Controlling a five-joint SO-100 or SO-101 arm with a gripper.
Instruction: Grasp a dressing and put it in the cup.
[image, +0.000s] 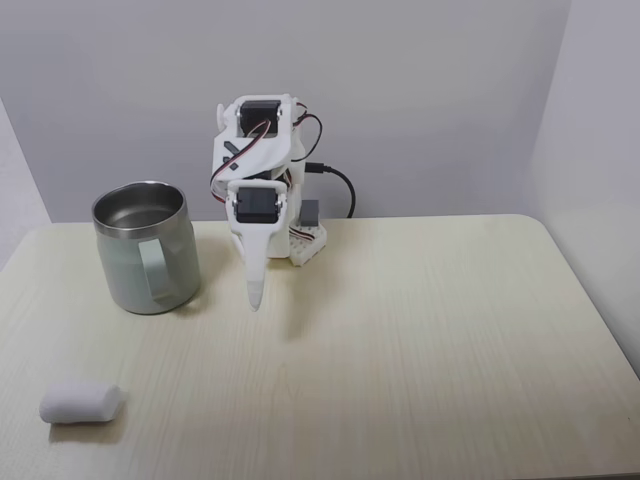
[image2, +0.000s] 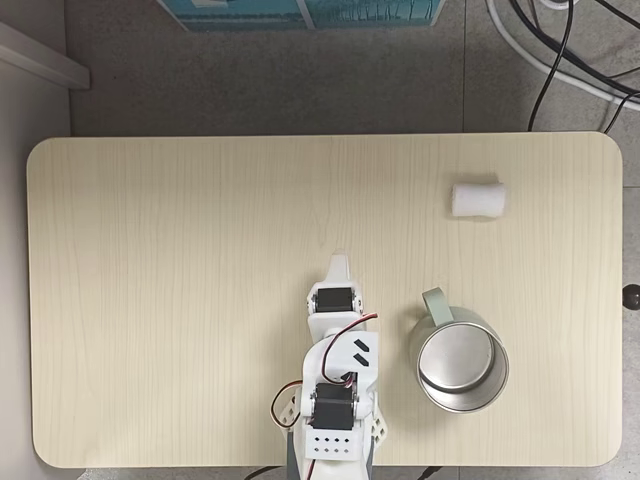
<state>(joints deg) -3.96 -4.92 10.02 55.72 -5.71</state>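
Note:
The dressing (image: 82, 403) (image2: 477, 198) is a small white roll lying on its side on the table, at the near left in one fixed view and at the upper right in the view from above. The cup (image: 141, 248) (image2: 460, 358), pale grey-green with a shiny steel inside, stands upright and empty with its handle turned toward the dressing. My gripper (image: 255, 297) (image2: 340, 263) is folded back near the arm's base, pointing down at the table, fingers together with nothing held. It is beside the cup and well away from the dressing.
The light wood table (image: 420, 350) (image2: 180, 280) is bare apart from these things. The arm's base (image: 300, 240) (image2: 335, 440) sits at one long edge. Cables (image2: 560, 60) and a blue box (image2: 300, 12) lie on the floor beyond the table.

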